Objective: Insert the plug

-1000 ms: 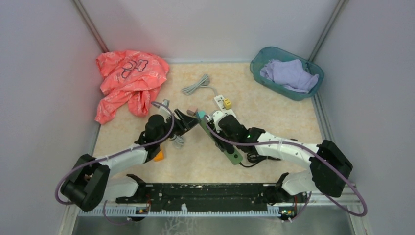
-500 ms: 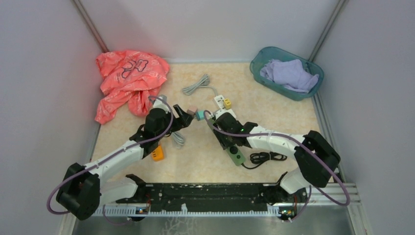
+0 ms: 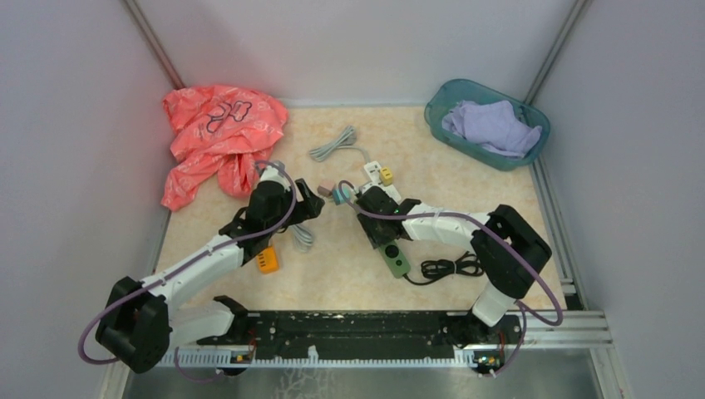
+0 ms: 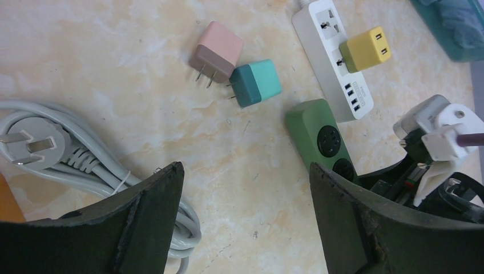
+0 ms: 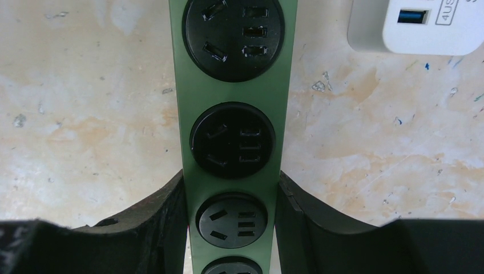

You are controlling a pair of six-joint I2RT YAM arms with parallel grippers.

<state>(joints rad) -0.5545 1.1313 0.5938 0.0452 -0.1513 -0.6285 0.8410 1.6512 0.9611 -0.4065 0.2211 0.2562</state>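
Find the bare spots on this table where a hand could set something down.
Free: far right, between the basket and the right arm; near middle, between the orange block and the green power strip. Crowded: the centre, around the pink plug, teal plug and white strip.

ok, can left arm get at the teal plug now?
Probably yes: the left gripper is open with the teal plug lying uncovered ahead; the pink plug sits close beside it.

Teal plug (image 4: 257, 84): cube-shaped, lying on its side, prongs bare, unplugged, just beside pink plug (image 4: 217, 51). Green power strip (image 5: 231, 85): flat, round black sockets up, near.
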